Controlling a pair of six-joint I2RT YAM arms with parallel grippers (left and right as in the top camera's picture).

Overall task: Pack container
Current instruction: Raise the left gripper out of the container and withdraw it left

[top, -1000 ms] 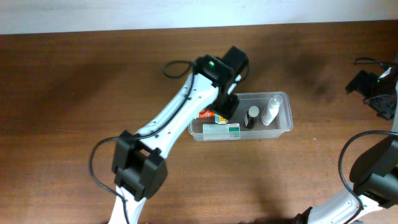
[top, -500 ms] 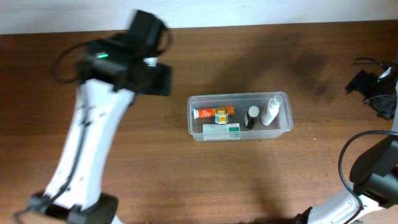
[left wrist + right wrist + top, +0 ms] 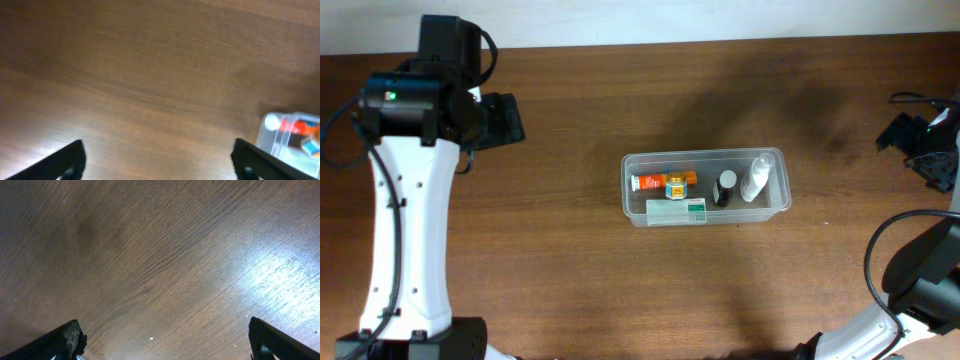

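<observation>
Swung away since a second ago, the left arm now stands over the far left of the brown wooden surface (image 3: pixel 570 260); before, it reached into the container. Its left tool (image 3: pixel 157 159) is spread wide with nothing between the fingers, only bare wood below.

The container (image 3: pixel 706 152), a clear tub, sits near the middle of the surface, well apart from both arms. Inside, from left to right, are an orange tube (image 3: pixel 650 182) lying flat, a small jar (image 3: pixel 675 185) touching it, a dark bottle (image 3: pixel 725 187) with a pale grey cap and a white bottle (image 3: pixel 756 178). A green-and-white box (image 3: pixel 677 210) lies along the near wall. No loose item shows outside the tub, so the packing looks largely done.

The right tool (image 3: pixel 167 340) is at the far right edge, also spread wide and empty, over bare wood.

Risks, as a judgement: the tub looks light, so a returning arm that clips its rim could push it across the surface or tip the two bottles, which seem to stand upright. A wide tool lowered into the crowded left end could also catch the tube or jar.

No writing can be read. The box shows a green band and the tube an orange body with a white cap, but the print is too small to make out.
</observation>
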